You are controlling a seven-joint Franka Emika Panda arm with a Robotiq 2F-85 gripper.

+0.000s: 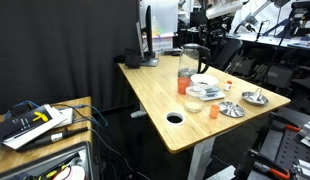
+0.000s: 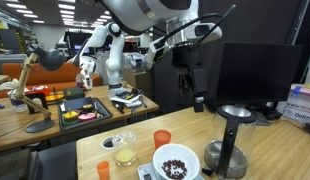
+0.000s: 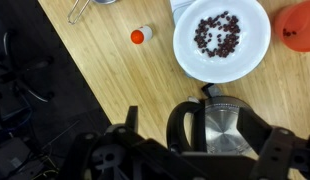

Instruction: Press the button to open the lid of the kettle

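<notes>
The glass kettle (image 3: 223, 128) stands on the wooden table and shows from above in the wrist view, its dark handle (image 3: 179, 125) to the left. The round lid (image 3: 221, 120) lies flat on top; I cannot make out the button. The kettle shows in both exterior views (image 1: 192, 56) (image 2: 231, 150), with the lid (image 2: 234, 114) on top. My gripper (image 3: 195, 130) is open and empty. It hangs above the kettle, a finger on each side in the wrist view. In an exterior view the gripper (image 2: 198, 97) is higher than the lid, apart from it.
A white bowl of dark beans (image 3: 220, 38) (image 2: 177, 163) and an orange cup (image 3: 300, 25) (image 2: 162, 138) stand close to the kettle. There is also a small orange-capped item (image 3: 142, 36), a glass cup (image 2: 123, 150), metal dishes (image 1: 231, 108) and a black monitor (image 2: 260, 70).
</notes>
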